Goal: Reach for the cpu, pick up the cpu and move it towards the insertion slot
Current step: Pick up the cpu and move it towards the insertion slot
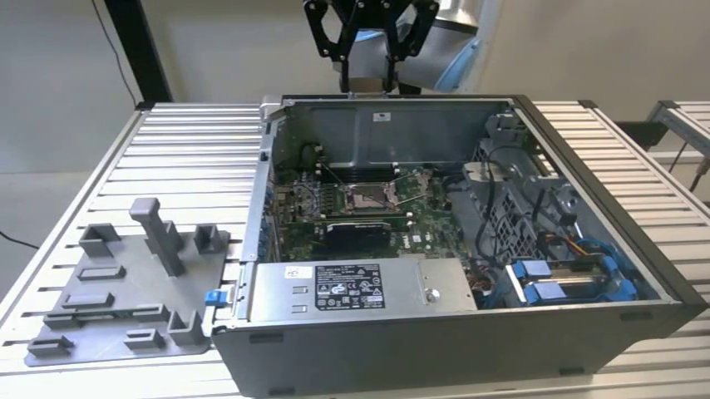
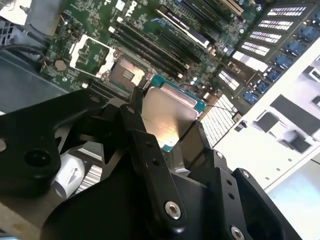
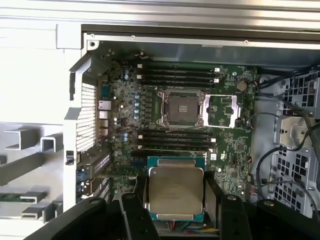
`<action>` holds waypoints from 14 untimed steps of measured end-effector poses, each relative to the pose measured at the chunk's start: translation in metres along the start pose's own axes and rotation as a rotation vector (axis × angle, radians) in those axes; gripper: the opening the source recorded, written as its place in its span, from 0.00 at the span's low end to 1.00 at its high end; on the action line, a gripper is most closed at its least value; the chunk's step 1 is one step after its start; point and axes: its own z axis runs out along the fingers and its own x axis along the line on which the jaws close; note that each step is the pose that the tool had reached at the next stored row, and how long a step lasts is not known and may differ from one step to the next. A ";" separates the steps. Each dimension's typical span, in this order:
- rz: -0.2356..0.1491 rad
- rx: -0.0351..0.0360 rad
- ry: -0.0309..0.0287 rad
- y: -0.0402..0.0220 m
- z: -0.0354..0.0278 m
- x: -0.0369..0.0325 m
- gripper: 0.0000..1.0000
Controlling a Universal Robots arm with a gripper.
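Silvery-white flat square cpu (image 3: 176, 194) hangs in my grip above the open grey metal computer case (image 1: 621, 241), which sits on the ribbed aluminium table (image 1: 199, 158) beside the grey plastic tray (image 1: 111, 307). Inside the case, the green circuit board (image 3: 230, 145) carries the insertion slot (image 3: 180, 108), a shiny metal-framed square socket with its brownish centre uncovered and its hinged metal plate (image 3: 222, 110) folded open alongside. In the first wrist view, long black memory slots (image 3: 175, 142) lie between socket and chip. My black gripper (image 3: 177, 202) has its jaws drawn in narrow, pressed on two opposite edges of the chip. Its top is brushed metal with a teal-green rim.
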 end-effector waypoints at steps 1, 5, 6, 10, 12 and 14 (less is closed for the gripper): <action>0.000 -0.0001 -0.0001 0.0001 0.0001 0.0000 0.00; 0.000 -0.0001 -0.0002 0.0006 0.0002 0.0000 0.00; 0.000 -0.0001 -0.0002 0.0021 0.0006 0.0000 0.00; 0.000 0.0005 -0.0001 0.0161 0.0010 -0.0005 0.00; 0.000 0.0005 -0.0002 0.0240 0.0015 -0.0008 0.00; 0.000 0.0004 -0.0003 0.0315 0.0022 -0.0015 0.00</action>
